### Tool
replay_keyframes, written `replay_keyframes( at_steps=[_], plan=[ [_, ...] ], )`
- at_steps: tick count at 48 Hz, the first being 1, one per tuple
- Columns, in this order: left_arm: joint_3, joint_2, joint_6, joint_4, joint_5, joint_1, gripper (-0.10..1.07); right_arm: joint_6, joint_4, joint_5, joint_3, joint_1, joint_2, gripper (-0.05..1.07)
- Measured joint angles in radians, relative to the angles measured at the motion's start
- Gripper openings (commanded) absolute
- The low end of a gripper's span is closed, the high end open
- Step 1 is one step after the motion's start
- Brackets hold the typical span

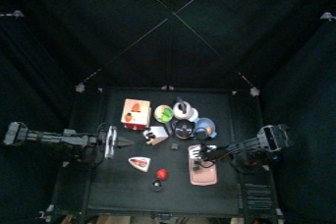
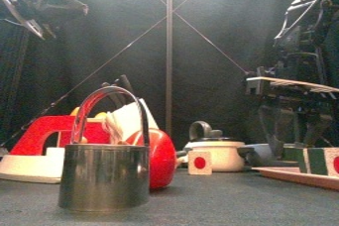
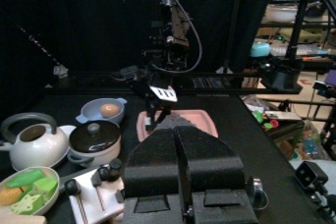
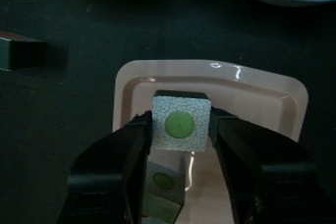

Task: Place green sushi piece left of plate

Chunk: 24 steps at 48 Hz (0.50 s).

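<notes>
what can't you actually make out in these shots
- Top view: the white sushi piece with a green centre in the right tool is too small to see there; the arm covers part of the pink rectangular plate.
- Front view: the steel pail and red round object hide the table behind them.
- Left wrist view: the left tool hides the table in front of it.

overhead, table-level front, two wrist cameras

White sushi (image 4: pixel 180 123) with a green centre, held over a pale pink plate (image 4: pixel 269 109); black pincer (image 4: pixel 183 145); black worktop (image 4: pixel 79 100); red ball (image 2: pixel 159 159); grey metal tin (image 2: pixel 103 176)
</notes>
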Motion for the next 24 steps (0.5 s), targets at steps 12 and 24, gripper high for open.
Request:
replay_keyframes(
  at_steps=[12, 24],
  plan=[
    [0.002, 0.0, 0.0, 0.0, -0.002, 0.0, 0.0, 0.0, -0.046, 0.0, -0.043, 0.023, -0.003, 0.67],
    [0.002, 0.0, 0.0, 0.0, 0.0, 0.0, 0.0, 0.0, -0.127, -0.08, -0.132, 0.052, 0.026, 0.67]
  ],
)
